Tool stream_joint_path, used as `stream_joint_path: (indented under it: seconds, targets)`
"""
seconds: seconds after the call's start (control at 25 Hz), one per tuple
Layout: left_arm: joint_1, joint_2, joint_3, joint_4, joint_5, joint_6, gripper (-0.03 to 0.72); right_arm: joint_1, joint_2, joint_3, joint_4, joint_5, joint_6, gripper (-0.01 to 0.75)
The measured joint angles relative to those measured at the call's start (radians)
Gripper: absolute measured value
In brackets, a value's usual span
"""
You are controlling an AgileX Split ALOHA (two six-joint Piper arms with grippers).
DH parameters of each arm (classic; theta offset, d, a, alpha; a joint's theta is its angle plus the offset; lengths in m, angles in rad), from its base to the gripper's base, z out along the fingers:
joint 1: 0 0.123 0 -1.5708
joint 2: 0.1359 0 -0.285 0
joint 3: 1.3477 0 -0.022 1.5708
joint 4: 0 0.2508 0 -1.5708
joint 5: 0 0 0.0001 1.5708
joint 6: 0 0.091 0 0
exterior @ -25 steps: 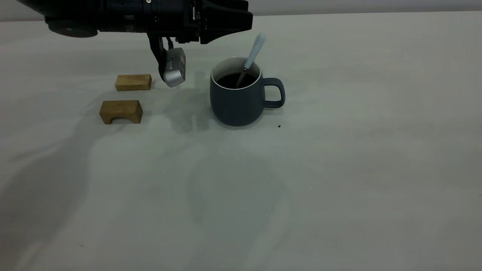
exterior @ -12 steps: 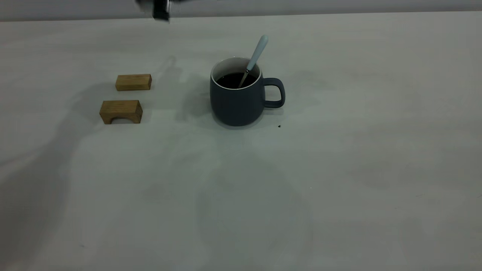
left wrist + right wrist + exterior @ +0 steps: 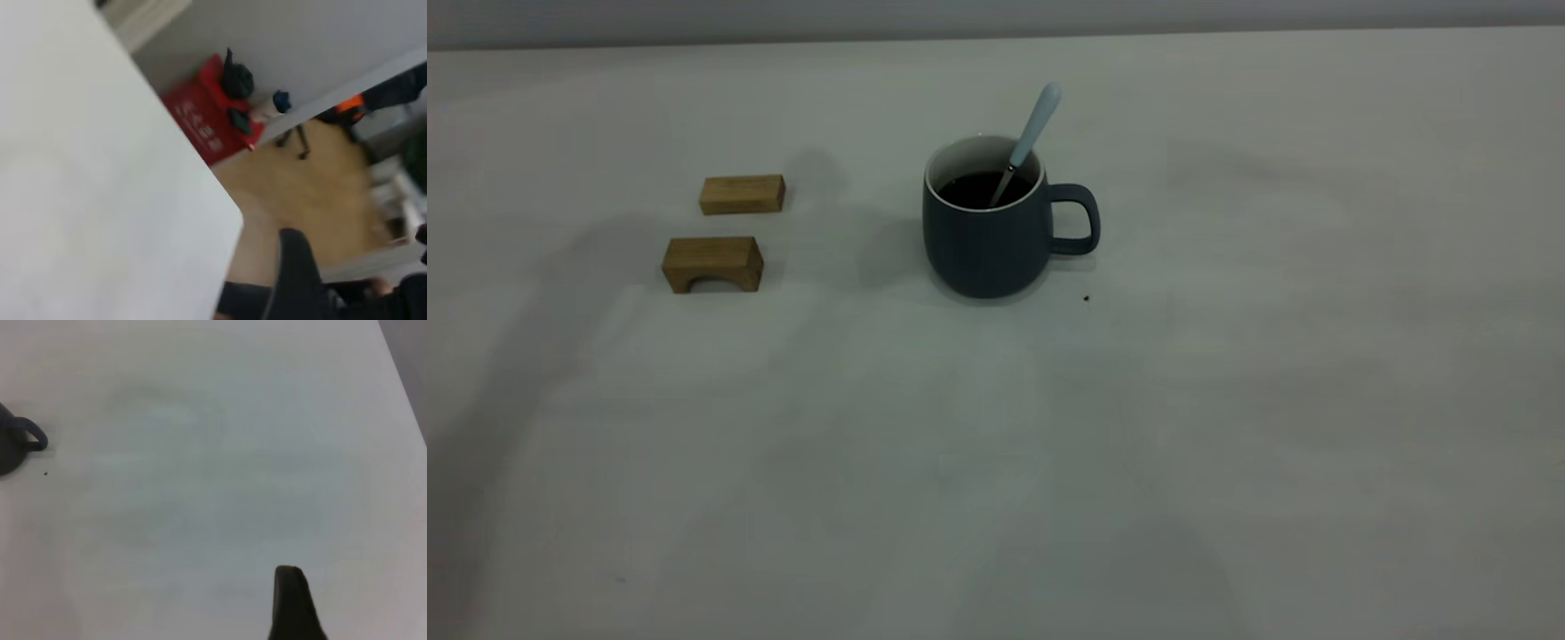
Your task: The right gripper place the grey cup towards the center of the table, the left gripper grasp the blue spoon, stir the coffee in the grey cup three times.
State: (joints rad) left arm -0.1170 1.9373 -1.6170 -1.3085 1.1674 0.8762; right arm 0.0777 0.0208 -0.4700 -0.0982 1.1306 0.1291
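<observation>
The grey cup [image 3: 996, 236] stands upright near the middle of the table [image 3: 1227, 400], its handle pointing right. Dark coffee [image 3: 978, 188] fills it. The blue spoon [image 3: 1036, 124] leans in the cup with its bowl in the coffee and its pale handle sticking up over the rim, held by nothing. Neither arm shows in the exterior view. My left gripper [image 3: 293, 273] is high above the table, pointing toward the room. My right gripper [image 3: 290, 603] hovers over bare table far from the cup [image 3: 13, 447], which sits at the frame's edge.
Two tan wooden blocks [image 3: 742, 194] [image 3: 712, 263] lie left of the cup. A tiny dark speck [image 3: 1086, 298] sits by the cup's base. Beyond the table corner [image 3: 227, 207] are a wooden floor and a red box [image 3: 200, 123].
The left arm, beside the cup a second ago, has lifted up and left the exterior view. The spoon stays leaning in the cup, and the cup has not moved.
</observation>
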Motion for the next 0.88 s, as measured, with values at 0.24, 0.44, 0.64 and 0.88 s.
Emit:
stream_joint_path:
  seconds: [0.24, 0.44, 0.64, 0.88]
  targets:
    - [0.000, -0.203, 0.000, 0.007, 0.000, -0.013, 0.522, 0.000, 0.000, 0.000, 0.000, 0.000, 0.000, 0.529]
    - [0.033, -0.373, 0.003, 0.137, 0.000, -0.367, 0.521, 0.000, 0.000, 0.000, 0.000, 0.000, 0.000, 0.529]
    - [0.073, -0.548, 0.003, 0.482, -0.003, -0.743, 0.519, 0.000, 0.000, 0.000, 0.000, 0.000, 0.000, 0.529]
    - [0.081, -0.714, 0.003, 0.797, -0.003, -0.843, 0.519, 0.000, 0.000, 0.000, 0.000, 0.000, 0.000, 0.529]
